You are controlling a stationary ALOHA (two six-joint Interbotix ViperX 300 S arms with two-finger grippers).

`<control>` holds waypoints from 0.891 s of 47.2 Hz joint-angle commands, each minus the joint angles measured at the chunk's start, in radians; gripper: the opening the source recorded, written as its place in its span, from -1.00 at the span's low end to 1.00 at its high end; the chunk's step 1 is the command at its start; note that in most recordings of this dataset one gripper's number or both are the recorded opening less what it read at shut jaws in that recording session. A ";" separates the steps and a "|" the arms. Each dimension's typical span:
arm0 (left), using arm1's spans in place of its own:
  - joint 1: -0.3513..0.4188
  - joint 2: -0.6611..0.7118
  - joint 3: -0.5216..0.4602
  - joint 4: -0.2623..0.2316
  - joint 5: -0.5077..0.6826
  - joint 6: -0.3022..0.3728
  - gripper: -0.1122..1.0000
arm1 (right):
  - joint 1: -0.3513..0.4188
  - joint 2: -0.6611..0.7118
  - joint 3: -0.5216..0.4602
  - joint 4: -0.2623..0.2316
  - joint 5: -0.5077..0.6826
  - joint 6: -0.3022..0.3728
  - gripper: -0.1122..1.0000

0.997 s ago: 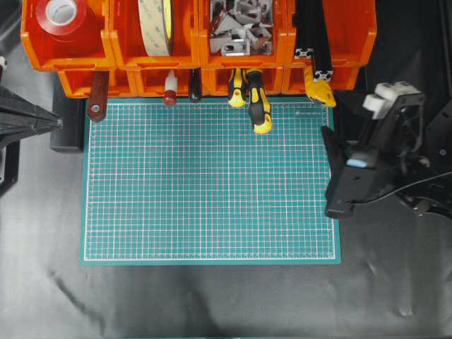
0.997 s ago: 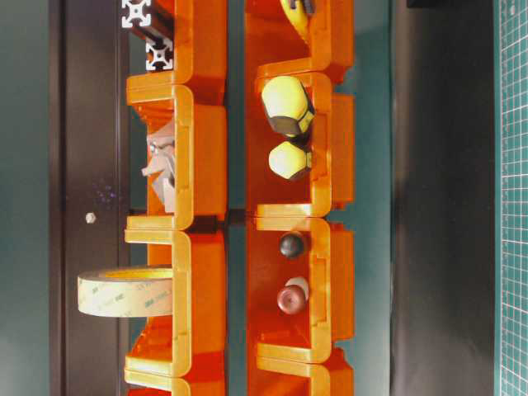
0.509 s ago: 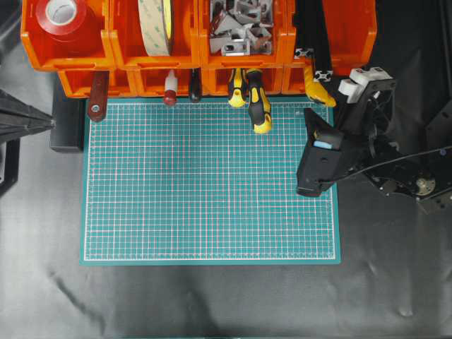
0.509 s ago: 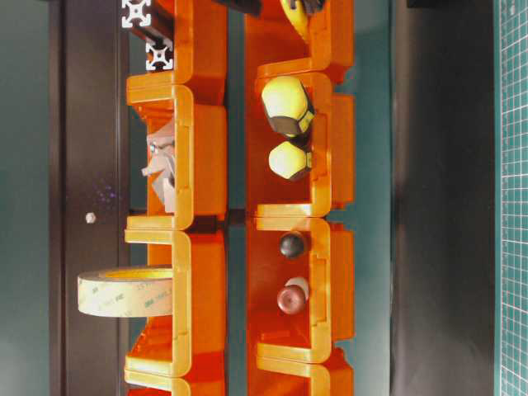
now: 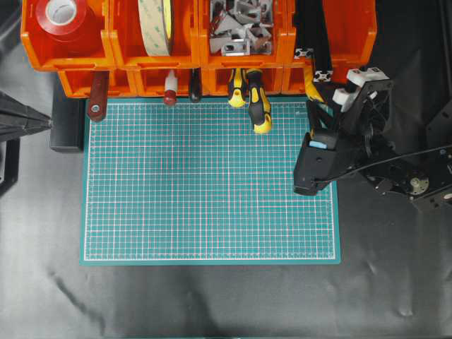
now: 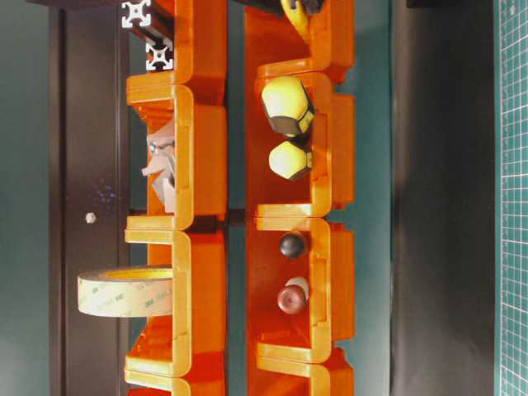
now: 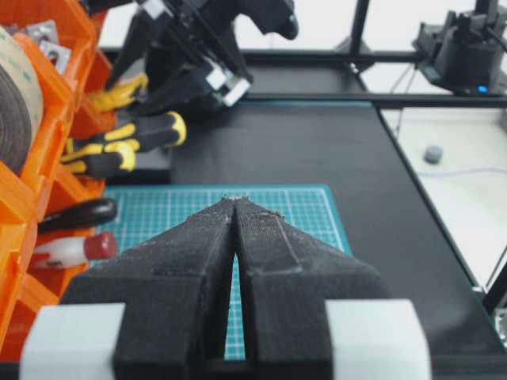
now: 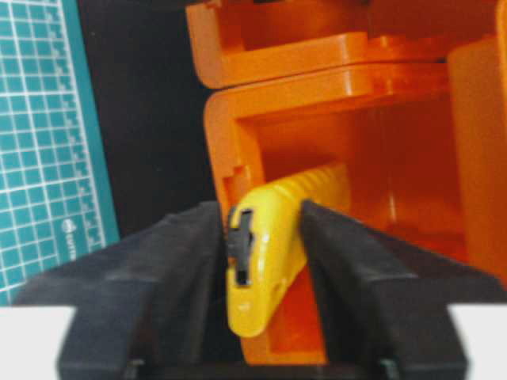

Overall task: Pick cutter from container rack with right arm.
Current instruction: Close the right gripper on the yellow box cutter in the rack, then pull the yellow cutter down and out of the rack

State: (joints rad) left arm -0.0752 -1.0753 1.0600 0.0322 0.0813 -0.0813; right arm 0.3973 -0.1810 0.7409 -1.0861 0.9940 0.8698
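Note:
The yellow cutter sticks out of the lower right bin of the orange container rack, with its black slider facing left. My right gripper has one black finger against each side of the cutter's end. From overhead the right arm reaches the rack's right end, where only a bit of the cutter shows above the gripper. My left gripper is shut on nothing, hovering at the left edge of the green mat.
Two yellow-and-black screwdrivers hang from the neighbouring bin onto the mat. Other handles protrude from the lower bins. The upper bins hold tape rolls, metal brackets and black extrusions.
The right arm moved up and left to the rack's right end. Its jaws went from wide open to closed around the cutter's end. The left arm stayed still.

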 commanded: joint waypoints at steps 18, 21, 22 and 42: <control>-0.002 -0.009 -0.011 0.003 -0.003 -0.002 -0.79 | 0.052 -0.006 -0.046 0.014 0.058 -0.008 -0.25; -0.002 -0.009 -0.011 0.003 -0.003 -0.002 -0.79 | 0.069 -0.006 -0.063 0.009 0.092 -0.012 -0.25; -0.002 -0.009 -0.011 0.003 -0.005 -0.002 -0.79 | 0.075 -0.006 -0.069 0.009 0.103 -0.012 -0.25; -0.002 -0.009 -0.008 0.003 -0.003 0.000 -0.79 | 0.242 -0.002 -0.293 0.003 0.318 -0.164 -0.31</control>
State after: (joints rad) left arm -0.0767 -1.0891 1.0630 0.0322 0.0828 -0.0813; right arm 0.5983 -0.1779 0.5369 -1.0738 1.2563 0.7424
